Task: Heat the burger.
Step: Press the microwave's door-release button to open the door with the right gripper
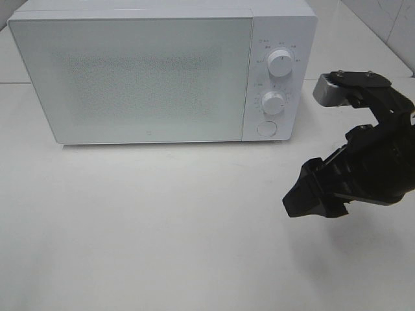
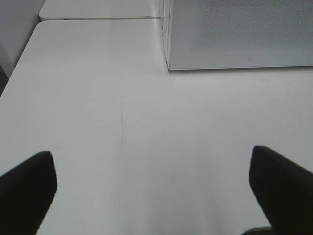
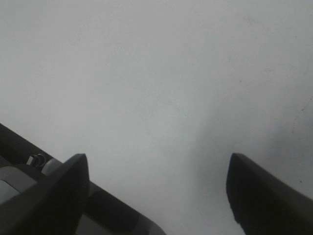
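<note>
The burger is out of view in all three views. A white microwave stands at the back of the white table with its door shut. My right gripper hovers over the table in front of the microwave's right end, pointing left and down; in the right wrist view the right gripper is open over bare tabletop with nothing between its fingers. My left gripper is wide open above the table, facing the microwave's lower left corner, and it is empty.
The microwave has two round dials and a round button on its right panel. Another table surface continues behind and to the right of it.
</note>
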You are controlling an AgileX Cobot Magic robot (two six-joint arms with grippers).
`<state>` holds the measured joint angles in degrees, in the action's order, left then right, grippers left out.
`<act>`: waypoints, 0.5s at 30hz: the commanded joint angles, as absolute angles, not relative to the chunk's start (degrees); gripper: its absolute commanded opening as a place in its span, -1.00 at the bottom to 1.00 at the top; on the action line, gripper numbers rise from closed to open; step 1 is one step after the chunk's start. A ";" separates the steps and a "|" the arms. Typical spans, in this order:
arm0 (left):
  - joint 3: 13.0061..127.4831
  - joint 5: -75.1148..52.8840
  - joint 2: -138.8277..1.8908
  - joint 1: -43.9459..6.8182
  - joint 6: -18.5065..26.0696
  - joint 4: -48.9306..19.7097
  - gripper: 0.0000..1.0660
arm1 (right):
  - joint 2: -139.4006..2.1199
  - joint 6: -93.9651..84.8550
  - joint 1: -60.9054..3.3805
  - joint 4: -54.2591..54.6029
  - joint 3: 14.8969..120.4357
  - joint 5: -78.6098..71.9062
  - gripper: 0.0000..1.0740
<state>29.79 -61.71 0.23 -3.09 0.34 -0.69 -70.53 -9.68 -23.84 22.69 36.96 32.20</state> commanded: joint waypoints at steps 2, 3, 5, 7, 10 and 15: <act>29.62 -61.31 1.15 -3.04 0.34 -0.86 0.88 | -61.76 -9.28 -23.66 18.74 36.84 33.75 0.41; 29.62 -61.31 1.15 -3.04 0.34 -0.86 0.88 | -61.76 -9.28 -23.66 18.74 36.84 33.75 0.41; 29.62 -61.31 1.15 -3.04 0.34 -0.86 0.88 | -57.07 -9.11 -23.66 17.30 36.84 33.69 0.41; 29.62 -61.31 1.15 -3.04 0.34 -0.86 0.88 | -51.22 -9.00 -23.66 16.16 36.84 33.98 0.41; 29.62 -61.31 1.15 -3.04 0.34 -0.86 0.88 | -46.24 -9.00 -23.66 16.27 35.92 34.21 0.41; 29.62 -61.31 1.15 -3.04 0.34 -0.86 0.88 | -39.13 -9.00 -23.66 16.27 31.57 33.58 0.41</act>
<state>29.79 -61.71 0.23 -3.09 0.34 -0.69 -40.05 -9.45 -23.84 16.73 32.03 33.17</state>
